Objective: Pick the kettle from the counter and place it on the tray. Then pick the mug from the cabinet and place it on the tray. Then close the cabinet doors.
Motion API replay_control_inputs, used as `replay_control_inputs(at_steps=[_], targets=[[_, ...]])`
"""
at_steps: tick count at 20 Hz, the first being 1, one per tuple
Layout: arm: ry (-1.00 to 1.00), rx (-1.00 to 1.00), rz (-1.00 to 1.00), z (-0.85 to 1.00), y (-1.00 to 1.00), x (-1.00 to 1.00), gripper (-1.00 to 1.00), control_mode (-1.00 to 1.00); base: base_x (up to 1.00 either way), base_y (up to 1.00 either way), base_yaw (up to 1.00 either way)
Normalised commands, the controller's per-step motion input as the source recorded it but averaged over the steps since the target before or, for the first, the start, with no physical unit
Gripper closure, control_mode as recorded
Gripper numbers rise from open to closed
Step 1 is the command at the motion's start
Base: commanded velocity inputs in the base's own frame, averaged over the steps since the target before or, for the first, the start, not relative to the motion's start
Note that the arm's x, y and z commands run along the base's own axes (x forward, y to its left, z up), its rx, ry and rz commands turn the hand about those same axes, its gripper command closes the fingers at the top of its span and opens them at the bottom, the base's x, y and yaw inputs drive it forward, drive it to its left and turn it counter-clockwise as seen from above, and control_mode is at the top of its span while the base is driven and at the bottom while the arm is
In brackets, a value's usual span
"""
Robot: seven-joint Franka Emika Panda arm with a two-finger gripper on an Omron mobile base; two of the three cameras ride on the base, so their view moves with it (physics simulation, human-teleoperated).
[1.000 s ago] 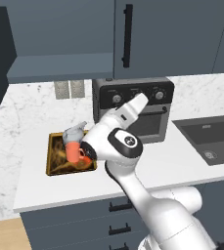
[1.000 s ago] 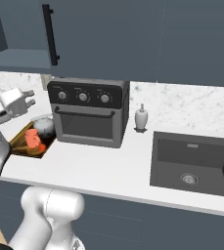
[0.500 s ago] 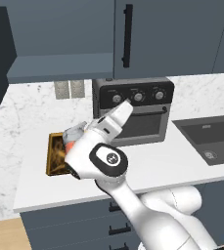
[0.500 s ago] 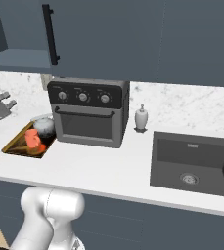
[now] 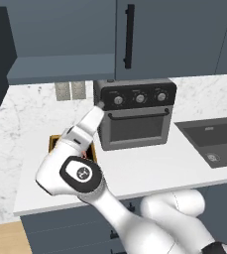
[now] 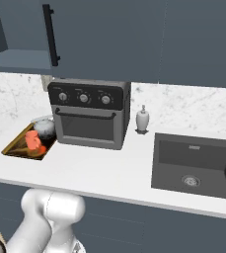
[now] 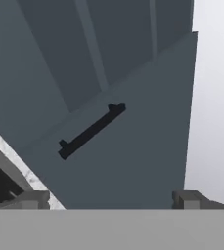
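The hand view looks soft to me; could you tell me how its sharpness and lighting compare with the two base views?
Hand view: blurry, cabinet door and bar handle soft-edged, right side washed pale. Left base view: evenly lit, arm blocks most of the tray. Right base view: crisp, flat light, no glare; mug and kettle clear.

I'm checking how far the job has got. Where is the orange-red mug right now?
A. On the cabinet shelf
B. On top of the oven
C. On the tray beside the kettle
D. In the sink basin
C: in the right base view the mug stands on the tray with the kettle right beside it, left of the oven.
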Motion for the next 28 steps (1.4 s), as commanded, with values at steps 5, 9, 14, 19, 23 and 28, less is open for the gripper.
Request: replay_control_inputs(at_steps=[5,9,14,19,23,28], targets=[[0.02,-0.1,-0.09,0.0,0.89,-0.13,-1.0,-1.0,0.0,0.0,0.0],[0.06,-0.08,-0.09,0.0,0.84,-0.12,-1.0,-1.0,0.0,0.0,0.0],[0.13,-0.12,-0.15,-0.01,0.65,0.0,-1.0,-1.0,0.0,0.0,0.0],[0.14,-0.24,-0.18,-0.08,0.52,0.02,-1.0,-1.0,0.0,0.0,0.0],[0.18,-0.18,-0.04,-0.19,0.18,0.18,-1.0,-1.0,0.0,0.0,0.0],[0.1,-0.09,0.0,-0.19,0.04,0.21,-1.0,-1.0,0.0,0.0,0.0]])
